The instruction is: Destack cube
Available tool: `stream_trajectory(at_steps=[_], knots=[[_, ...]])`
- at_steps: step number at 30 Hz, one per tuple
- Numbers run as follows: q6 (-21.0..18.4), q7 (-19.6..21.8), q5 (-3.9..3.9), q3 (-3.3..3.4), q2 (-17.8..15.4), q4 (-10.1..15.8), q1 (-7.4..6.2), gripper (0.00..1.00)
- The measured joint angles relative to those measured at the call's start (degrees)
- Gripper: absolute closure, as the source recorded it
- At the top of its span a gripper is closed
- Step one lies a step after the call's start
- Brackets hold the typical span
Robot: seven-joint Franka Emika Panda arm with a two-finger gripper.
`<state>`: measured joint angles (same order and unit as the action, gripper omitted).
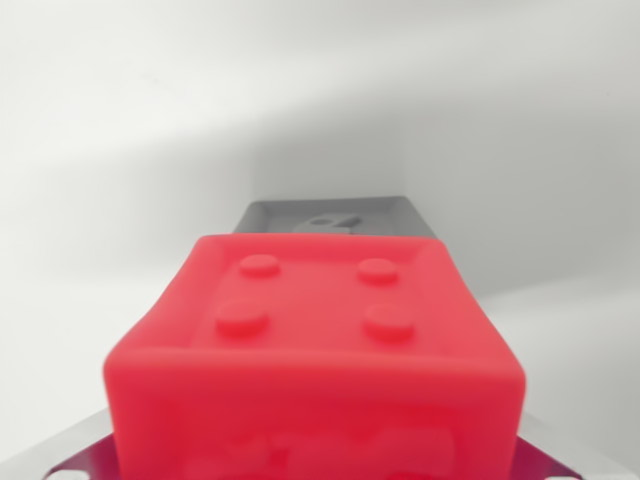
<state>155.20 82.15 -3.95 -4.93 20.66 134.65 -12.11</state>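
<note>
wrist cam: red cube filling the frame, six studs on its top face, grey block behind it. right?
Not quite. The wrist view shows four studs on the top face of the red cube, set two by two, not six. The rest holds: the cube fills most of the frame and a grey block sits behind it.

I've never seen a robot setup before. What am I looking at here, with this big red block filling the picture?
This single picture comes from a camera mounted on a robot arm's wrist, looking out past its gripper. The red cube, with four round studs on one face, sits very close to the lens, with the gripper's grey metal at the bottom edge. It appears to be held, though the contact itself is hidden. Behind are a partly hidden grey block and a plain white background.
</note>
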Motion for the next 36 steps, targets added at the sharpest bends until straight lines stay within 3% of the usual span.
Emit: stream_trajectory(at_steps=[11,36], knots=[[-2.2,-0.2,0.38,-0.24,-2.6,0.3,0.11,1.0],[-11.0,-1.5,2.27,-0.53,-11.6,0.4,0.13,1.0]])
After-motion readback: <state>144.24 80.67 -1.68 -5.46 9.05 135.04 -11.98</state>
